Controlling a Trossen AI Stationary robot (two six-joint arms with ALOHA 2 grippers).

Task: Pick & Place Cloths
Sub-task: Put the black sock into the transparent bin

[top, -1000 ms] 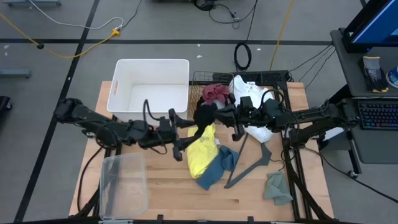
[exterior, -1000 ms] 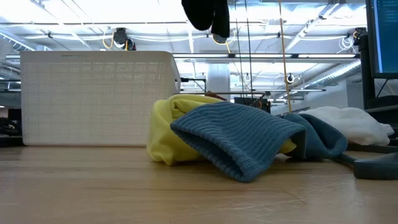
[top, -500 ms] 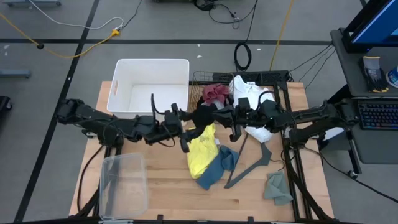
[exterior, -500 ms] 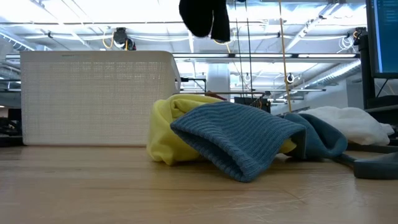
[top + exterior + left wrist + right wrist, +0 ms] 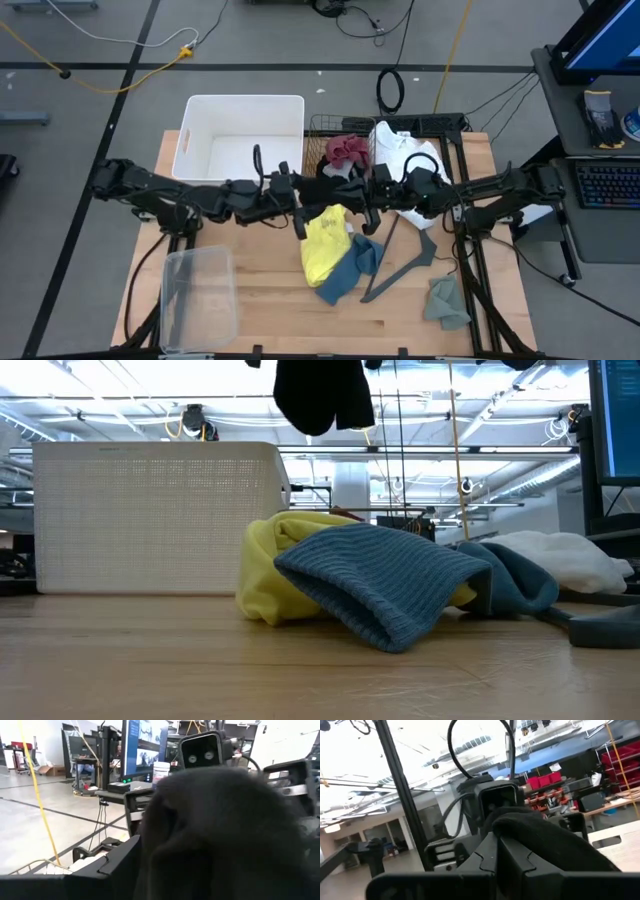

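A black cloth (image 5: 330, 183) hangs high above the table between my two arms; its lower end shows at the top of the low view (image 5: 318, 395). My right gripper (image 5: 360, 190) comes from the table's right and is shut on it. My left gripper (image 5: 298, 203) comes from the left and is open right at the cloth. In the left wrist view the black cloth (image 5: 225, 835) fills the space beside the one finger (image 5: 117, 862) that shows. The other cloths lie on the table below. My right gripper (image 5: 507, 852) pinches the black cloth by an upper fold (image 5: 540, 837) between its two fingers, coming level from the table's right. The cloth is lifted clear and hangs slack below the fingers. My left gripper has the cloth against its open fingers; whether it touches, I cannot tell.
A white bin (image 5: 243, 135) stands at the far left, a wire basket (image 5: 330, 125) with a maroon cloth (image 5: 347, 150) beside it. A white cloth (image 5: 395, 140), yellow cloth (image 5: 325, 245), blue-teal cloth (image 5: 350, 272), grey hanger (image 5: 405, 262), grey-green cloth (image 5: 445, 300) and clear container (image 5: 195, 295) lie around.
My left gripper has moved toward the table's right and far edge, up to the hanging black cloth. My right gripper has carried the cloth a little toward the left. In the low view the cloth now hangs lower and wider than before.
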